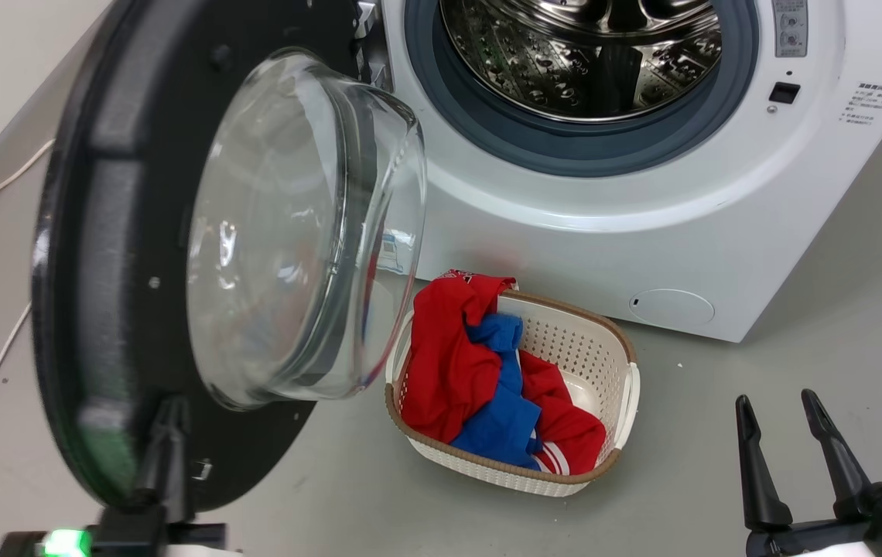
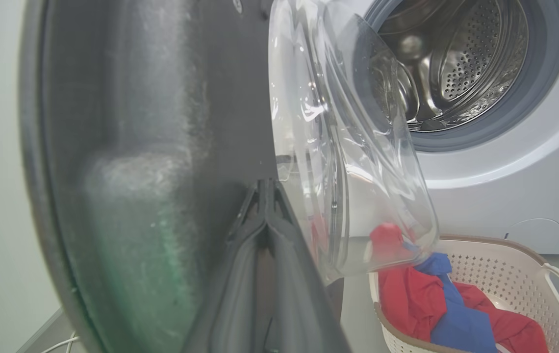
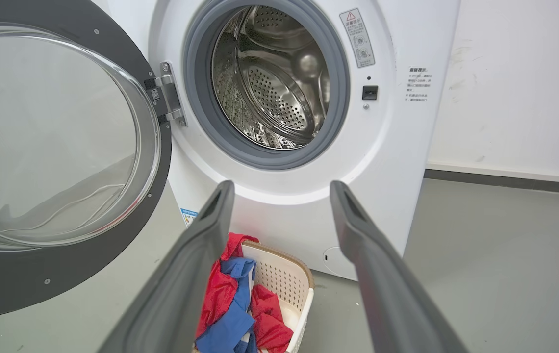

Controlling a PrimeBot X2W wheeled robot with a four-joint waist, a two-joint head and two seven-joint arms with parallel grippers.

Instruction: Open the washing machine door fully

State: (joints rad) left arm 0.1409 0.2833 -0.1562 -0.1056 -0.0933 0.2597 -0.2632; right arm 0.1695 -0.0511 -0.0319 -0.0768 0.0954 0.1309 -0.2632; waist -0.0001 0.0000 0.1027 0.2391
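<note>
Left gripper low against the washing machine door; its fingers are pressed together, tips on the black inner face; door stands wide open on its hinge, glass bowl bulging rightward; basket of red and blue clothes on the floor, just before the washing machine; right gripper hangs well apart, fingers spread.

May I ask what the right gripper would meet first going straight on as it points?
Probably the washing machine, its white front just below the drum; the way there looks free.
</note>
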